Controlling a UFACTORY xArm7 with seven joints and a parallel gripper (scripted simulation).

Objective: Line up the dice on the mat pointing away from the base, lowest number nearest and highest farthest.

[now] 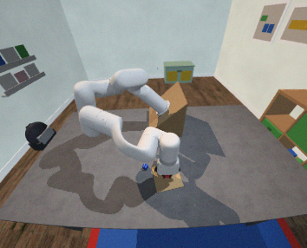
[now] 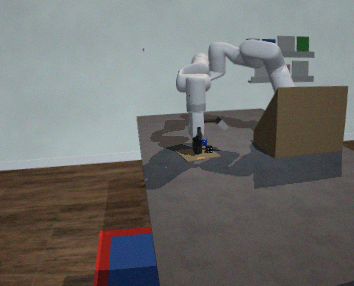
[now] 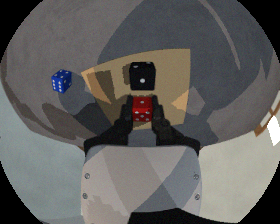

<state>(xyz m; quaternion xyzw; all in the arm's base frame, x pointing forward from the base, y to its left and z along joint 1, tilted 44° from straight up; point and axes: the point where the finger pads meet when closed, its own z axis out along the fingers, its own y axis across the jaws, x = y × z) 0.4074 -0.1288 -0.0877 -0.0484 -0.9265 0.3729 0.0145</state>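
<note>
- Top view: we've got the gripper [image 1: 166, 173] [image 2: 197, 145] [image 3: 142, 103] right down over the tan mat [image 1: 175, 186] [image 2: 202, 156] [image 3: 171, 65], a sliver of the red die [image 1: 166, 176] [image 3: 142, 109] peeking out beneath it. The blue die [image 1: 145, 166] [image 2: 204, 142] [image 3: 61, 81] sits off the mat, just beside it. We can't pick out the black die here.
- Exterior view: in we come from the side, and the fingers reach low over the mat. There's the black die [image 2: 209, 149] [image 3: 142, 76], on the side of the fingers towards the big brown block [image 2: 312, 122], with blue behind. Red is hidden, so we can't say whether it touches the mat.
- Wrist view: and here's the grip! The claw is clenched on the red die, a finger on either side; black is on the mat just ahead, and blue well apart to the left, still needing a lift across.
- On handling, we'd judge these dice light, hard and stiff, hardly fragile, with smooth faces that could slip or twist if pinched off-centre. We want opposite side faces, pads flat and square, low on the cube, never across corners.
- Letting go, we'd ease the fingers apart evenly and rise straight, lest a pad tip red, nudge black or drag the thin mat.
</note>
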